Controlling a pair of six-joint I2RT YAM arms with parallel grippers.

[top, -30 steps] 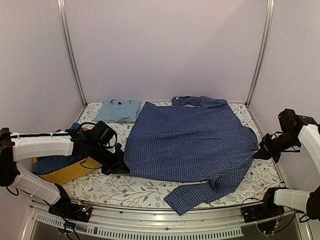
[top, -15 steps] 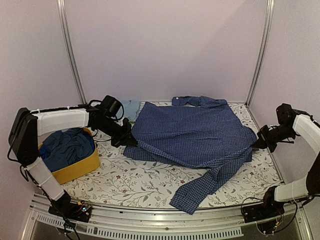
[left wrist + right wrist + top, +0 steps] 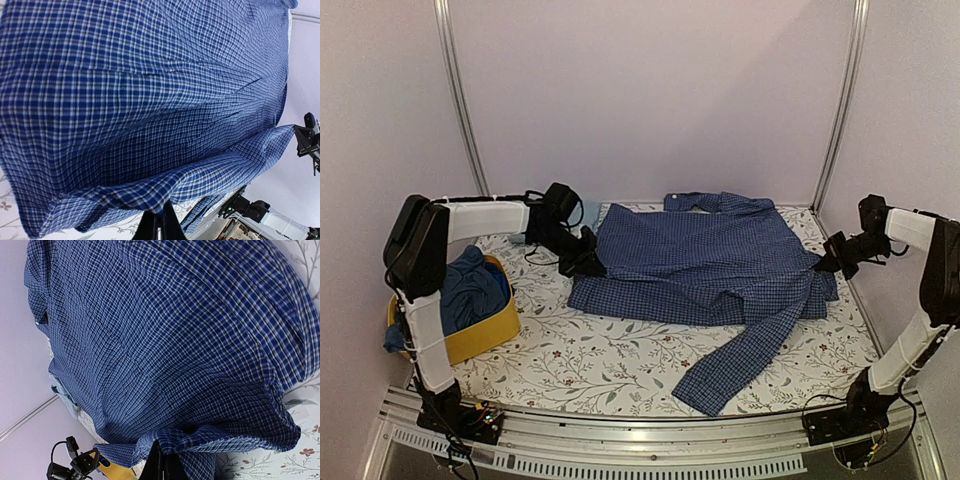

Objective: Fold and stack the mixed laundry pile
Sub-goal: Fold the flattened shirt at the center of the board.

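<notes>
The navy-and-white checked shirt [image 3: 705,265] lies spread on the floral table cover, its near part folded back toward the far side. One sleeve [image 3: 735,360] trails to the front edge. My left gripper [image 3: 588,262] is shut on the shirt's left hem, seen in the left wrist view [image 3: 159,225]. My right gripper [image 3: 827,262] is shut on the shirt's right hem, seen in the right wrist view [image 3: 165,460]. The light blue T-shirt [image 3: 582,212] lies folded at the far left, mostly hidden behind my left arm. Darker blue clothes [image 3: 470,290] fill the basket.
A yellow fabric basket [image 3: 485,335] stands at the left edge of the table. Metal frame posts [image 3: 460,100] rise at both far corners. The floral table cover [image 3: 590,365] shows bare at the front left.
Both grippers have carried the shirt's near hem up and toward the far side, folding it over. The left arm swung from beside the basket to the far left, covering the T-shirt.
</notes>
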